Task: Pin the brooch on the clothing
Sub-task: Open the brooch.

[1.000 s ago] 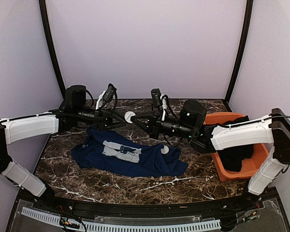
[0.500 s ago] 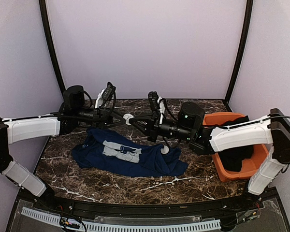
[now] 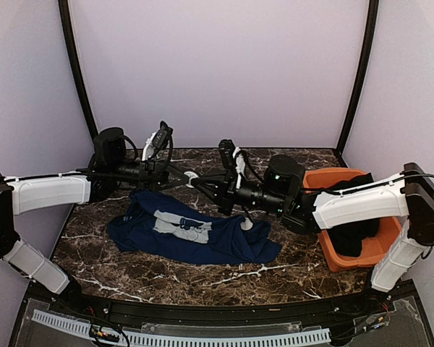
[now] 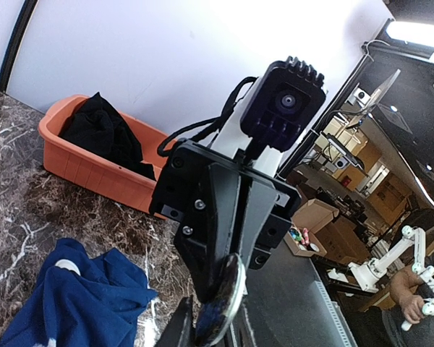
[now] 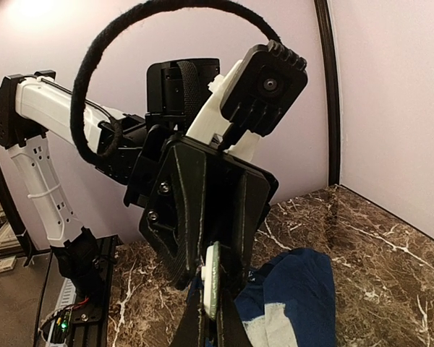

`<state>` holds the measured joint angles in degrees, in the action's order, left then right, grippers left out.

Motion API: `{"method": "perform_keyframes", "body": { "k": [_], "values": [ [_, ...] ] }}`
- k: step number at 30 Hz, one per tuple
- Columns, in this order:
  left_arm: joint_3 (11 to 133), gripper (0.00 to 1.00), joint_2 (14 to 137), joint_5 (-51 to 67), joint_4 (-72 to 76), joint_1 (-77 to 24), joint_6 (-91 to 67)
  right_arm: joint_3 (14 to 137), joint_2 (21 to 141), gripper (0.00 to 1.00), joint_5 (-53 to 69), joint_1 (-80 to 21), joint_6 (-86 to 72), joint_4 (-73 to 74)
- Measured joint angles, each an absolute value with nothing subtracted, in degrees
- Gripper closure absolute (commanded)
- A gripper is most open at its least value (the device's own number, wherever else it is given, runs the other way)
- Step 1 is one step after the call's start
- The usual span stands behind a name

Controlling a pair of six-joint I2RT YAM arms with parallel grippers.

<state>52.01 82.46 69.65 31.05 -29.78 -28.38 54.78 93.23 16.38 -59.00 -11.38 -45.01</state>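
The right pincer point(image 5: 210, 318) is clenched on the brooch point(image 5: 211, 278): in its own wrist view the two thin fingers come together on the lower rim of the small disc, which stands on its edge and shows a white side. The left pincer point(image 4: 210, 331) is directly opposite, tip to tip with the right one, and its fingers stand narrow on both sides of the same disc. Whether they already press on it or are only very close to it, I cannot tell. In the left wrist view the brooch appears as a dark, shiny oval seen nearly from the edge. Both pincers and the brooch are in the air above the rear edge of the navy T-shirt point(image 3: 202, 242), not touching it. The T-shirt lies spread and somewhat crumpled on the marble counter point(image 3: 166, 278), with its light grey print point(image 3: 179, 227) facing up on the left half of the T-shirt. Both arms reach in high and almost horizontal, one from each side of the T-shirt, and they meet over its rear edge near the middle. To the right of the T-shirt, near its right end, stands an orange bin point(image 3: 331, 259) with a black garment point(image 3: 353, 233) heaped inside.
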Motion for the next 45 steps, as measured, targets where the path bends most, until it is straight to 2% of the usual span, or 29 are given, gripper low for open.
{"method": "perform_keyframes", "body": {
  "k": [5,9,30,35,45],
  "values": [
    [51.99,0.69,82.50,69.71,31.51,-29.78,-28.88,54.70,93.23,1.00,15.59,-59.00,-11.40,-45.15],
    [51.96,0.69,82.50,69.71,31.64,-29.78,-29.06,54.35,93.23,1.00,15.11,-59.00,-11.46,-45.69],
    [51.57,0.89,82.50,69.63,33.65,-29.76,-30.35,53.10,93.21,1.00,15.20,-59.00,-12.80,-48.95],
    [51.46,0.98,82.50,69.65,34.28,-29.74,-29.23,53.15,93.21,1.00,15.11,-59.00,-13.63,-48.95],
    [51.64,0.99,82.50,69.06,30.61,-29.08,-24.69,54.74,93.23,1.00,12.82,-59.83,-12.38,-44.62]
  ]
}}
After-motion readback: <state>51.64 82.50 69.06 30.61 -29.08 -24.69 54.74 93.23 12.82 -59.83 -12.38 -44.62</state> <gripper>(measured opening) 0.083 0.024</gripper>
